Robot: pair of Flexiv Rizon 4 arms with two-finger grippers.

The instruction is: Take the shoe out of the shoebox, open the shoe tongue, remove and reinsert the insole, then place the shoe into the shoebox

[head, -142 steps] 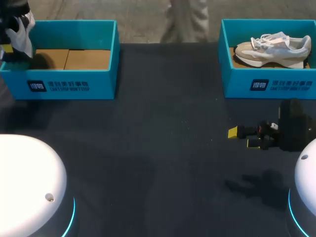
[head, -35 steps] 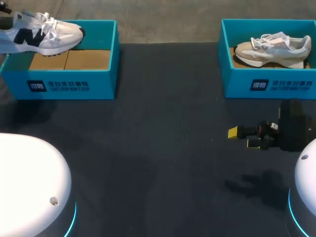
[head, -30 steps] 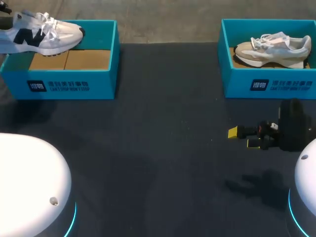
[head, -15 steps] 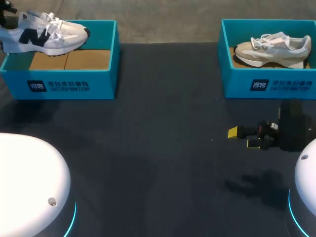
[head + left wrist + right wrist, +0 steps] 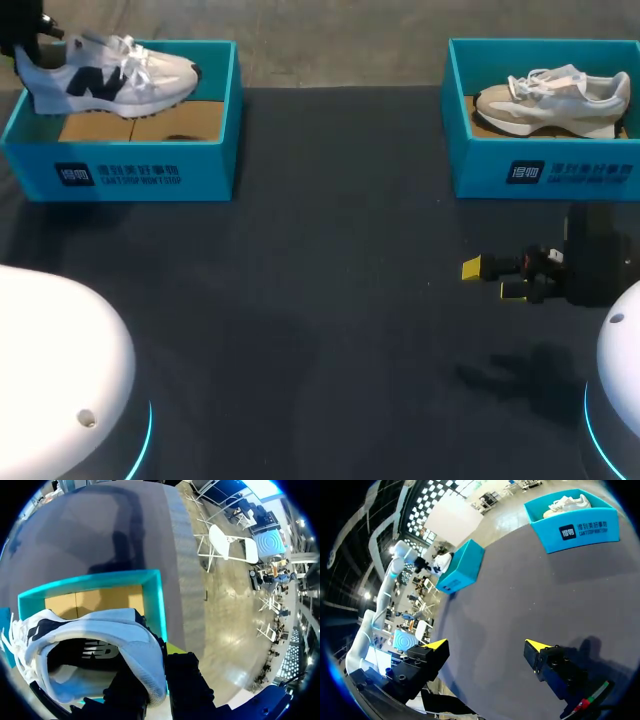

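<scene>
Teal shoebox (image 5: 130,170) up at ten o'clock on the dark worktop (image 5: 330,300). Hanging over its open top: white shoe (image 5: 110,75), toe toward three o'clock, heel collar clamped in the left gripper (image 5: 157,680). Over at four o'clock, right gripper (image 5: 495,280) low above the worktop, fingers spread wide. Second shoebox (image 5: 545,170) at two o'clock, beige shoe (image 5: 550,100) inside.

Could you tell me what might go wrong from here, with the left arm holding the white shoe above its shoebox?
1. The left gripper pinches only the heel of the white shoe, so the long toe end may droop or slip free.
2. The toe hangs low near a side wall of the teal shoebox and could snag on it while moving out.
</scene>
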